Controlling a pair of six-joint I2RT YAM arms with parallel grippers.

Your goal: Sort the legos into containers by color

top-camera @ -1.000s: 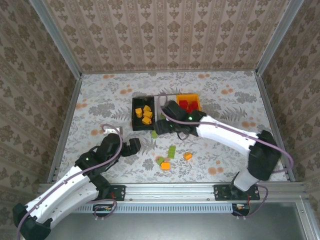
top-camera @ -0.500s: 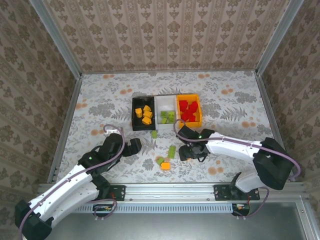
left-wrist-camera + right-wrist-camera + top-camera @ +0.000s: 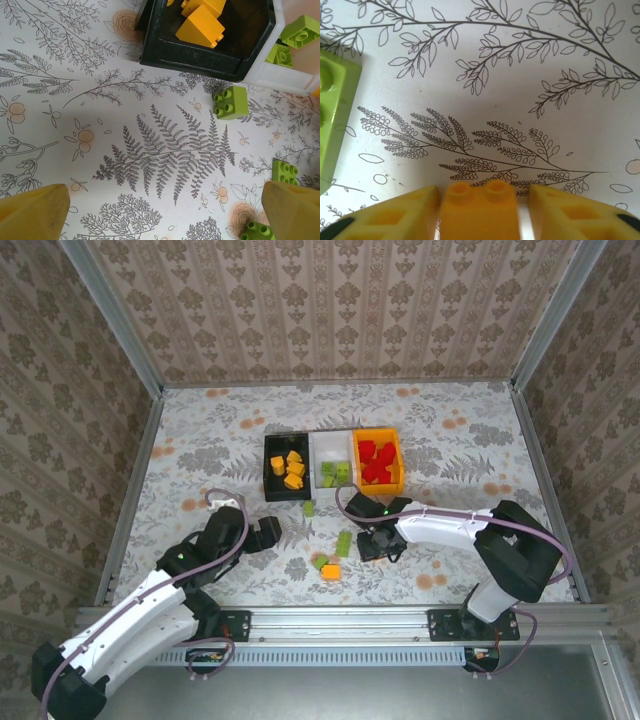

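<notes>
- Left claw (image 3: pixel 160 215): fingers stand wide apart with nothing between them. It hangs over bare counter (image 3: pixel 75 100), just short of the black bin (image 3: pixel 200 57). It takes no part in the present step.
- Containers: the black bin holds orange-yellow pieces, the white bin (image 3: pixel 331 446) beside it holds green, and the orange bin (image 3: pixel 401 462) at the right end holds red. Sorting is judged well advanced.
- Loose stock on the counter: one green brick (image 3: pixel 309 508) lies just below the bins and a second green brick (image 3: pixel 343 543) lies nearer the arms. Below that sits a small cluster (image 3: pixel 325 566) of green and orange-yellow pieces.
- Right claw (image 3: pixel 382 541): down at the counter, just right of the second green brick. The wrist view shows an orange-yellow brick (image 3: pixel 479 210) seated between the fingers (image 3: pixel 395 217), which are closing on both of its flanks. The claw is not yet clamped on it, and the brick appears not yet lifted.
- Step in hand: pick-up of that brick. The next move, as judged, is to lift it clear of the neighbouring green brick, carry it to the black bin and release it there.
- Change from a second ago: the right arm then reached over the bins, hiding the white one, and this brick lay uncovered. The arm is now down upon it. The left arm and the loose green bricks are as before.
</notes>
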